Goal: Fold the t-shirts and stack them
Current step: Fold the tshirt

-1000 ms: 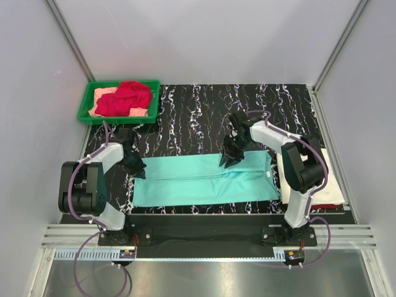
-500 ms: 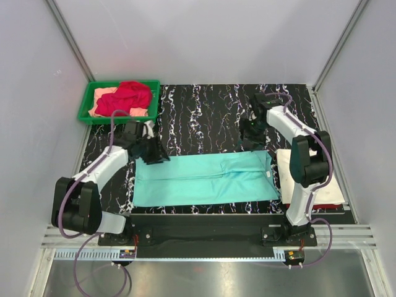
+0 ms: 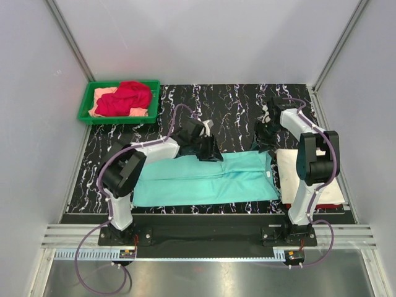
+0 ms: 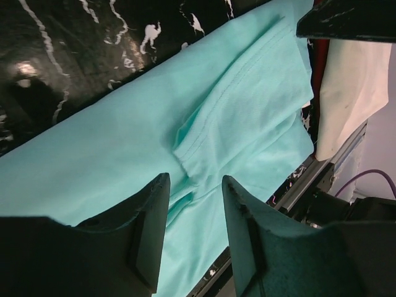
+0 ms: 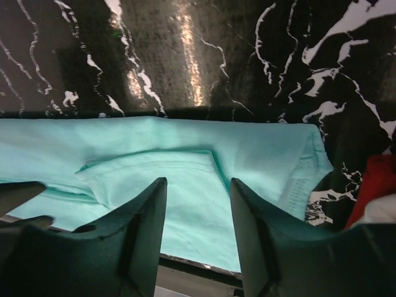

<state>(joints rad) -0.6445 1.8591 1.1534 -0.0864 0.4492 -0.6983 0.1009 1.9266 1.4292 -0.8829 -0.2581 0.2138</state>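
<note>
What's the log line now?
left gripper: open, over mint-teal cloth t-shirt | right gripper: open, empty | red cloth t-shirt: in green plastic tray

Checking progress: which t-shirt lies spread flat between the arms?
The mint-teal t-shirt, laid out long and flat; the red t-shirt is crumpled in the green tray, and the cream-white t-shirt sits folded at the right edge.

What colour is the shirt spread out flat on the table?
Mint-teal; the soft cloth t-shirt shows best from the top camera.

The t-shirt (image 3: 210,182) is matt cloth, the marbled tabletop (image 3: 204,102) glossy, the tray (image 3: 117,119) plastic.
</note>
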